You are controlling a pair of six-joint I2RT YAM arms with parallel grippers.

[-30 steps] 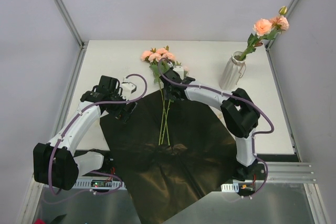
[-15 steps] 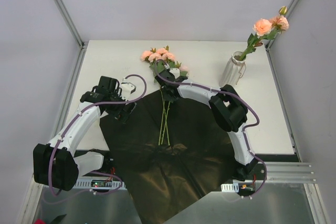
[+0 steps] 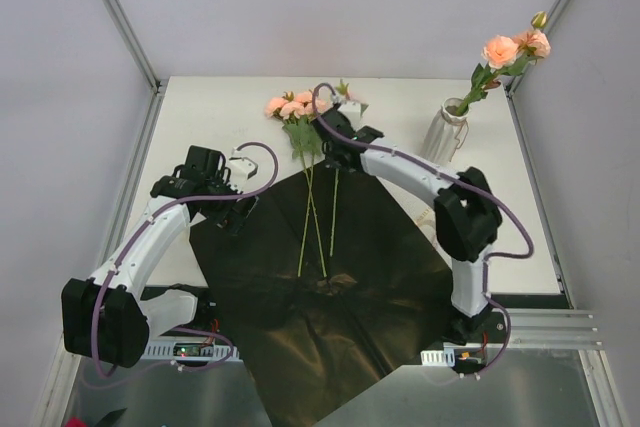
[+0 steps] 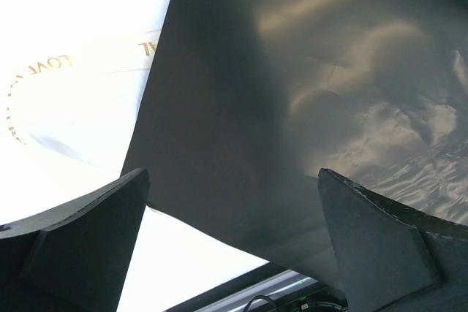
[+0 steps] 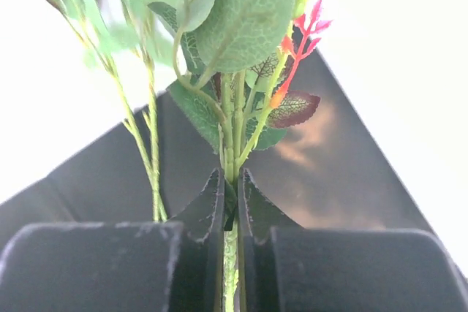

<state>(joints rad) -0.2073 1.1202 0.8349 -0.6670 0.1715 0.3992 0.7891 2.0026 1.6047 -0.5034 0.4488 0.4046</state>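
Right gripper clamped on a single flower stem, shown from above and from the right wrist. In the right wrist view the jaws pinch the green stalk just below its lowest leaves, almost closed, with only the stalk between them. The stem hangs over the far corner of the black wrapping sheet, just right of two loose flowers whose stalks already lie crossed on the sheet. The left gripper hovers with its jaws spread wide and empty over the sheet's left edge, where a white sheet with gold lettering shows beside the black one. A glass vase with more blooms stands well apart at the far right of the table. To lay this stem well, it seems best to lower it until the stalk touches the sheet along its length, bloom end level with the other heads, and only then release it (a stalk dropped from height may roll or cross the others badly). The grip should stay light enough not to crush the stalk, and the leaves should clear the neighbouring blooms so that nothing is dragged.
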